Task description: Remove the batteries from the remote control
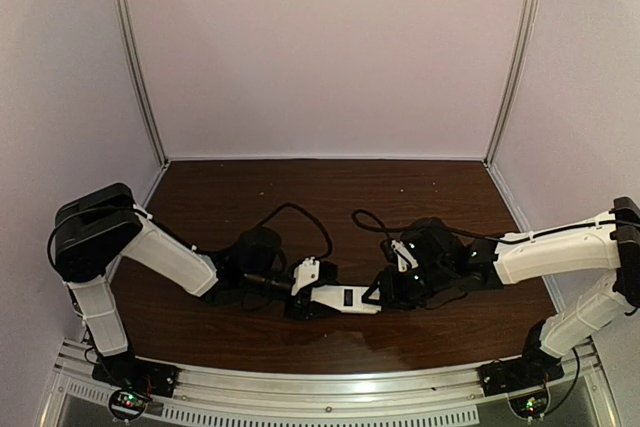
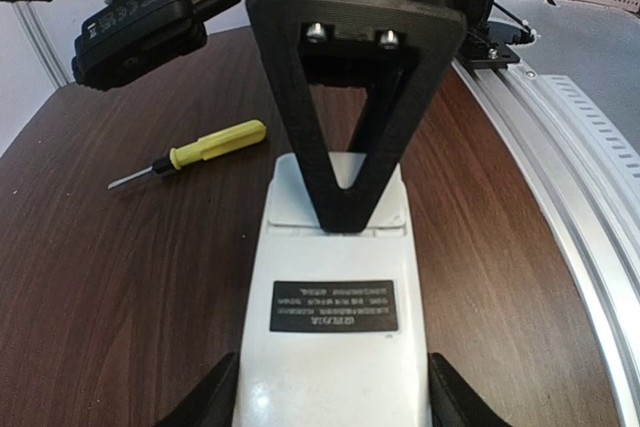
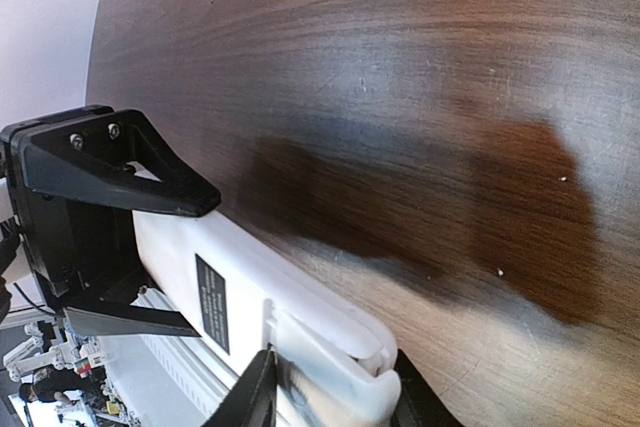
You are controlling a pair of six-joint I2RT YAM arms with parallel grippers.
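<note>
Jaws, left gripper (image 2: 333, 392): clamped on the long side edges of the remote control (image 2: 333, 277), one dark finger at each side of its near end in the left wrist view.

Jaws, right gripper (image 3: 330, 397): clamped on the opposite end of the same item. One black triangular finger lies flat across the white back, and the other finger is under the item and mostly hidden.

Remote control: white bar, plain back facing up, bridging the two grippers end to end. It sits near the middle of the table's front half. Whether it rests on the surface or is lifted off it cannot be told.

Label (image 2: 333, 305): dark rectangle with pale print on the back, between the two grips. A seamed panel lies just beyond it, under the right finger.

Screwdriver (image 2: 205, 150): yellow handle, thin metal shaft, lying flat on the table (image 2: 120, 287), well apart from the remote control.

Rail (image 2: 560, 147): ribbed aluminium strip along the table edge.
</note>
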